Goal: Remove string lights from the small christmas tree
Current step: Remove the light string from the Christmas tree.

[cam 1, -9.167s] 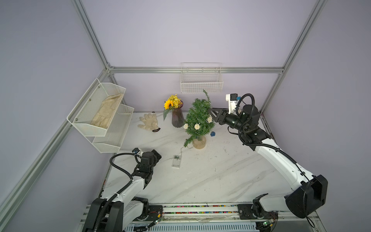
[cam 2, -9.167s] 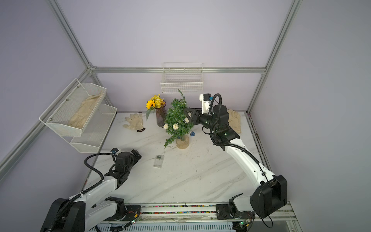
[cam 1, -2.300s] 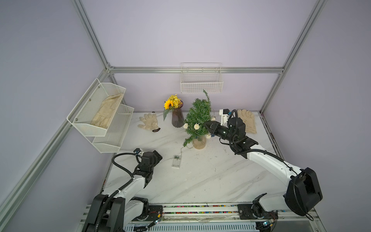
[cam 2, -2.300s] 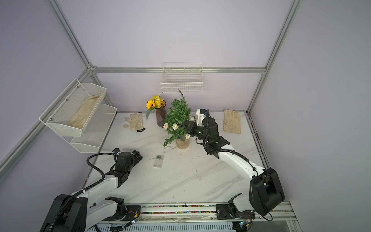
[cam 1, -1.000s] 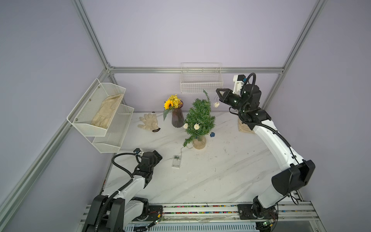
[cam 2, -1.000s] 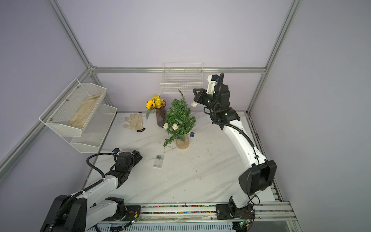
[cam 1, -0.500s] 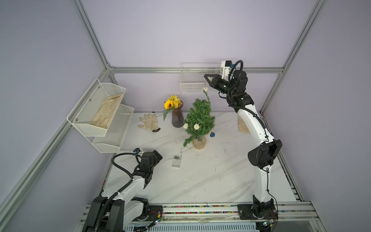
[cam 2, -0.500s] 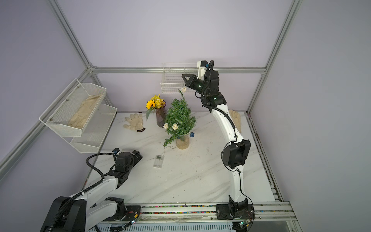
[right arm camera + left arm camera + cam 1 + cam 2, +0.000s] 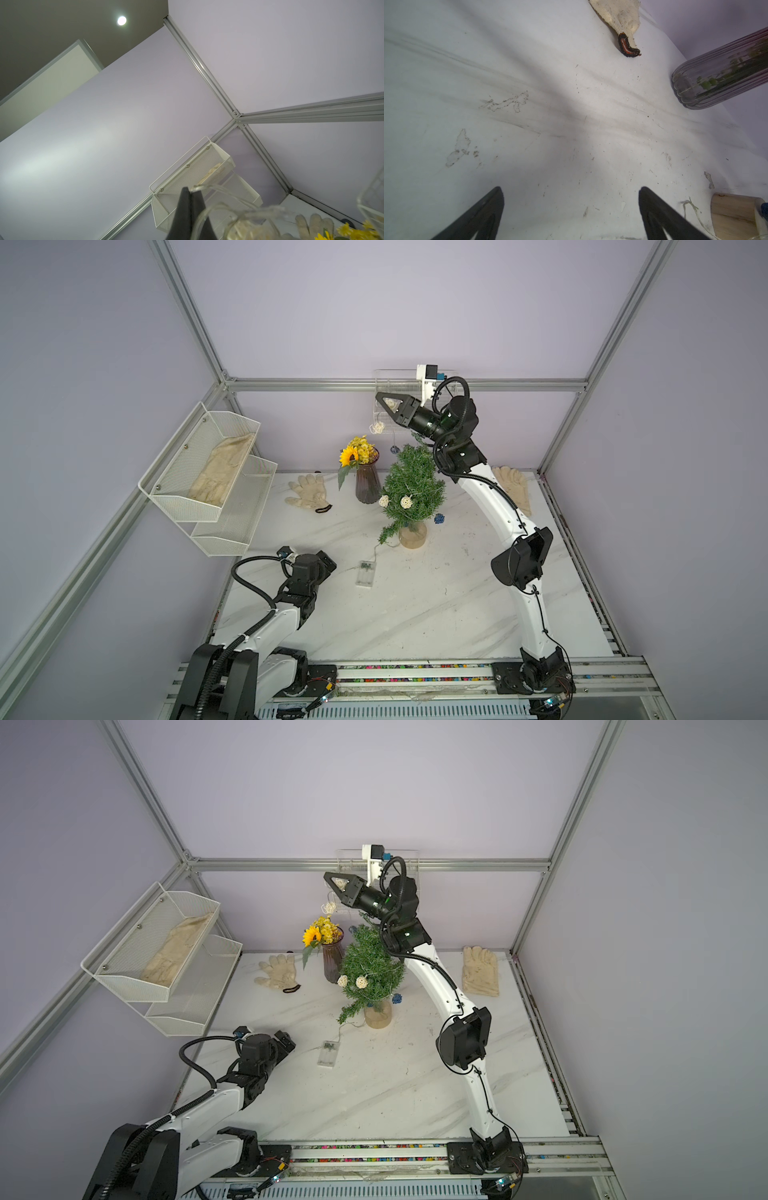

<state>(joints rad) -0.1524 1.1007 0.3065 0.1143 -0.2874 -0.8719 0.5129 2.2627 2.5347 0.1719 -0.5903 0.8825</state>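
The small christmas tree (image 9: pixel 411 489) (image 9: pixel 370 969) stands mid-table on its tan base (image 9: pixel 733 214). High above its tip, in front of the back wall, my right gripper (image 9: pixel 379 396) (image 9: pixel 327 876) (image 9: pixel 190 190) is shut on the string lights' thin wire (image 9: pixel 218 189). A cream ball (image 9: pixel 377 428) and a blue ball (image 9: pixel 394 450) dangle below the jaws. Two cream balls (image 9: pixel 405 502) and a blue one (image 9: pixel 438 518) still sit on the lower branches. The clear battery box (image 9: pixel 365 573) (image 9: pixel 328 1053) lies on the table in front. My left gripper (image 9: pixel 327 563) (image 9: pixel 571 189) rests low at the front left, open and empty.
A dark ribbed vase of yellow flowers (image 9: pixel 368 485) stands just left of the tree. Cream gloves lie at the back left (image 9: pixel 309 491) and the back right (image 9: pixel 513 489). A white mesh shelf (image 9: pixel 208 472) hangs on the left wall, a wire basket (image 9: pixel 395 385) behind my right gripper.
My right arm has swung up and to the left along the back wall, drawing the upper strand of lights off the treetop. The left arm has not moved.
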